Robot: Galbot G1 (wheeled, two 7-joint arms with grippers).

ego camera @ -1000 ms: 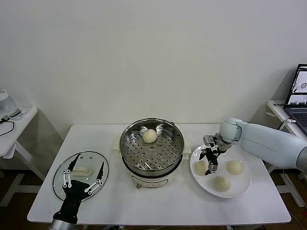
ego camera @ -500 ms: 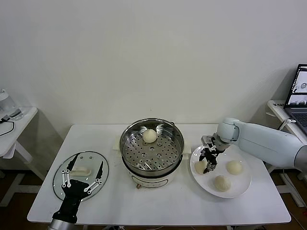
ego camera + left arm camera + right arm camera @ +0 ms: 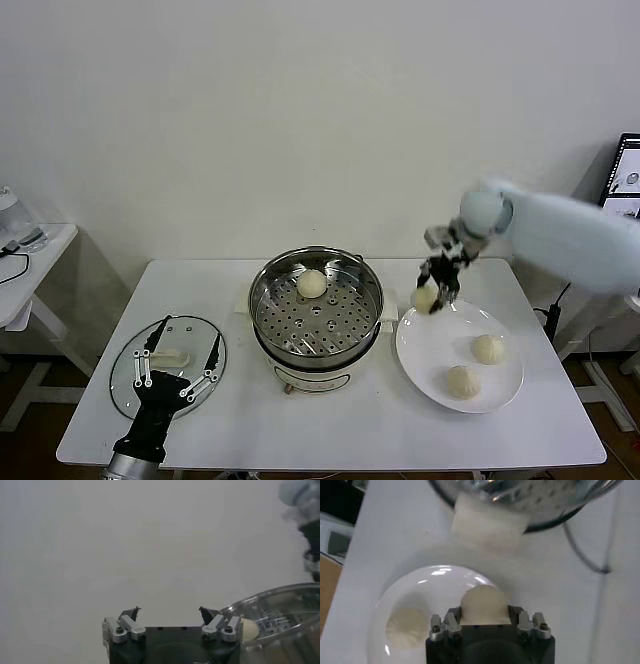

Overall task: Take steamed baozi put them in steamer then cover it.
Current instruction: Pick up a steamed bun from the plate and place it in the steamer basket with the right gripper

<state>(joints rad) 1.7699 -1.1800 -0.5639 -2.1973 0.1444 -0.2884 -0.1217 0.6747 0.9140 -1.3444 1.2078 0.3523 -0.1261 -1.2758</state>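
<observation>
Up off the plate [image 3: 500,392] w/ a bun [image 3: 425,298], right gripper [image 3: 437,288] pinching it; steamer [image 3: 316,305] holds one, plate two.

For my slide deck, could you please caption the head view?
Right gripper lifts a baozi off the white plate beside the steamer.

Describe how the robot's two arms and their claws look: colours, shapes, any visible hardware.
The right arm is a smooth, rounded pale blue-white shell with a ball-like joint. Its right claw is black. In the right wrist view its black block carries silver metal brackets with screw heads. The left claw has a black body and two black fingers with silver-white linkage bars. In the left wrist view the fingertips are dark and pointed.
</observation>
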